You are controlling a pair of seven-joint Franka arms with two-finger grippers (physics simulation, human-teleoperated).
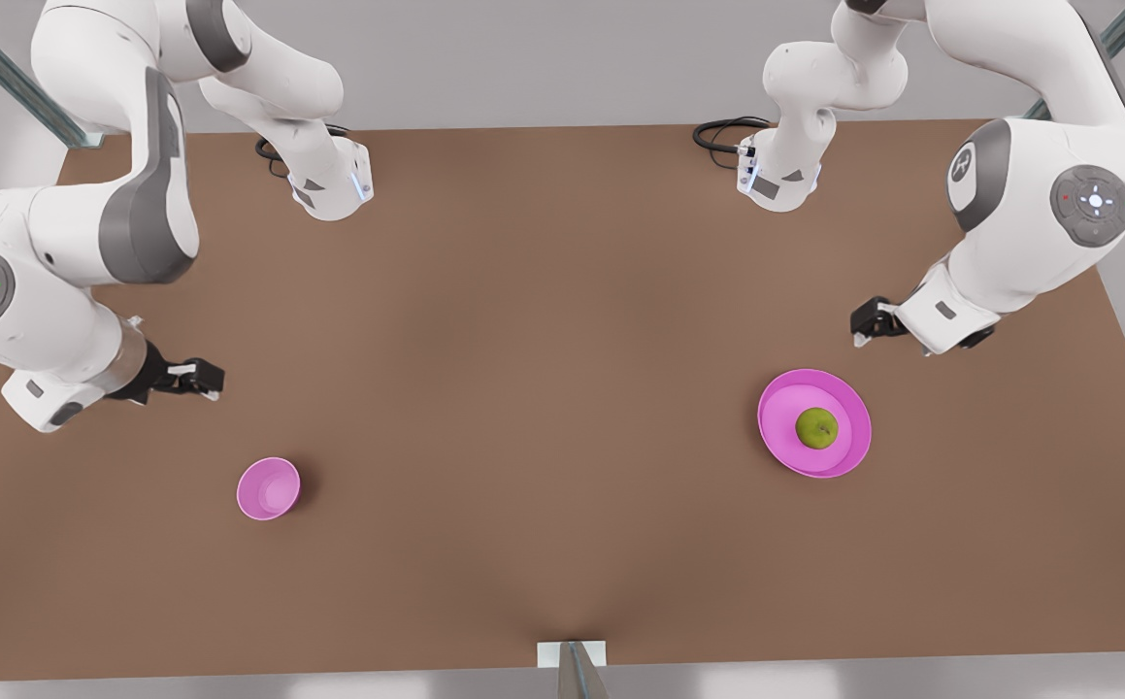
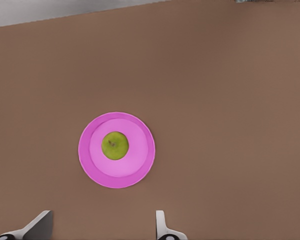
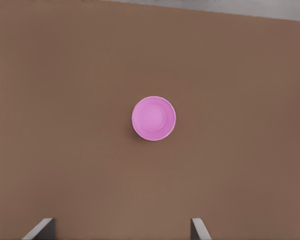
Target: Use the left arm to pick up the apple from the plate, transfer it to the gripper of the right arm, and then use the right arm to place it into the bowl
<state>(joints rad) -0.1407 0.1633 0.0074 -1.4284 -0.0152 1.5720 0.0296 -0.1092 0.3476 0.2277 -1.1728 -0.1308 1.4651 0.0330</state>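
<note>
Apple (image 1: 816,428) sits on plate (image 1: 785,408), well apart from bowl (image 1: 268,488).

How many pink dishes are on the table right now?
2. The plate, holding the apple, sits toward the front view's right, near the left gripper. The bowl sits toward the front view's left, near the right gripper.

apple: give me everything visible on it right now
The apple is small, round, yellow-green, with a dark stem dimple facing up. It sits near the middle of the plate, on the front view's right. Only the plate touches it. The left gripper hangs apart from it, fingers open.
</note>
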